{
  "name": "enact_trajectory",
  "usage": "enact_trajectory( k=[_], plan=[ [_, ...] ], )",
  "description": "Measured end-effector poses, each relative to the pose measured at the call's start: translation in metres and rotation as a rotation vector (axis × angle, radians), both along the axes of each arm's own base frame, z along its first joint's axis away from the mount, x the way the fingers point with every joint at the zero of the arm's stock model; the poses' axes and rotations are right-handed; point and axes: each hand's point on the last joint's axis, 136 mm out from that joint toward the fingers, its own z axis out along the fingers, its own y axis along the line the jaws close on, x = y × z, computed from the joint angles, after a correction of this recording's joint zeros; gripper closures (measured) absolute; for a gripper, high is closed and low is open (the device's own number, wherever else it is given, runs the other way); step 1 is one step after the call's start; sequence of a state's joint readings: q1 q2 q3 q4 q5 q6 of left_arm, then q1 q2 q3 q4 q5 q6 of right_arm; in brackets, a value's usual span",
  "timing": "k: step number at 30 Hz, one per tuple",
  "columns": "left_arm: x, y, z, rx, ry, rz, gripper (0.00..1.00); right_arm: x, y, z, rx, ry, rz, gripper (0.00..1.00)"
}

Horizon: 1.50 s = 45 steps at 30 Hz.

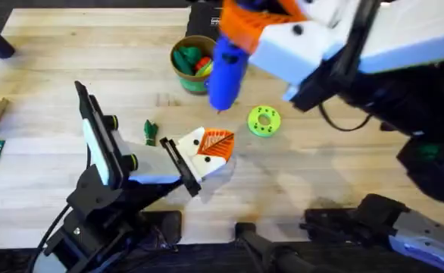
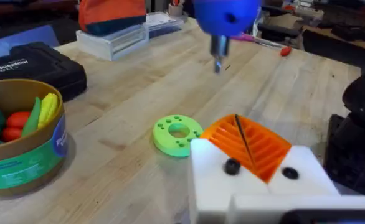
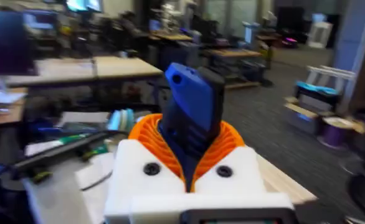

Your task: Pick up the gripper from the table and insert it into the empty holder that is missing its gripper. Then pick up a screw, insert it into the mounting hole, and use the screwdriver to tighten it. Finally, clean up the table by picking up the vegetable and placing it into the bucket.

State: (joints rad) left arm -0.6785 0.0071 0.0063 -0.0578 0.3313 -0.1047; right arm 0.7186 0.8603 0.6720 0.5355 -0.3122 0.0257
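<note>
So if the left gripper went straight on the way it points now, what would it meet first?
Probably the lime-green round disc with holes, lying on the wooden table just ahead of the left gripper; depth is unclear.

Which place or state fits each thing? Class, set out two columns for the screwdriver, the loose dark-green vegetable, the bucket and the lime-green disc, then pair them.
1 screwdriver
2 vegetable
3 bucket
4 lime-green disc

A holds toy vegetables
B clamped in the right gripper, tip down
C flat on the table, ring of holes
D on the table beside the left gripper

Pairs: 1-B, 2-D, 3-A, 4-C
</note>
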Motion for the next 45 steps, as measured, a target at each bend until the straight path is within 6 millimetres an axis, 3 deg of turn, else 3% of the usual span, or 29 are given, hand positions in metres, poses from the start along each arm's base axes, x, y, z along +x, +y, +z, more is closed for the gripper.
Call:
enact_trajectory(
  k=[2, 4, 12, 20, 45],
  plan=[
    [0.000, 0.000, 0.000, 0.000, 0.000, 0.003, 0.995, -0.020, 0.027, 0.000, 0.015, -0.009, 0.103, 0.973],
    [0.000, 0.000, 0.000, 0.000, 0.000, 0.003, 0.995, -0.032, 0.039, -0.003, 0.012, -0.007, 0.153, 0.973],
    [0.000, 0.000, 0.000, 0.000, 0.000, 0.003, 0.995, -0.042, 0.044, -0.004, 0.002, -0.019, 0.210, 0.973],
    [0.001, 0.000, 0.000, 0.000, 0.000, 0.004, 0.995, -0.036, 0.055, -0.021, -0.050, -0.023, 0.220, 0.973],
    [0.001, 0.001, 0.000, 0.000, 0.000, 0.006, 0.995, -0.037, 0.063, -0.026, -0.072, -0.067, 0.226, 0.973]
  ],
)
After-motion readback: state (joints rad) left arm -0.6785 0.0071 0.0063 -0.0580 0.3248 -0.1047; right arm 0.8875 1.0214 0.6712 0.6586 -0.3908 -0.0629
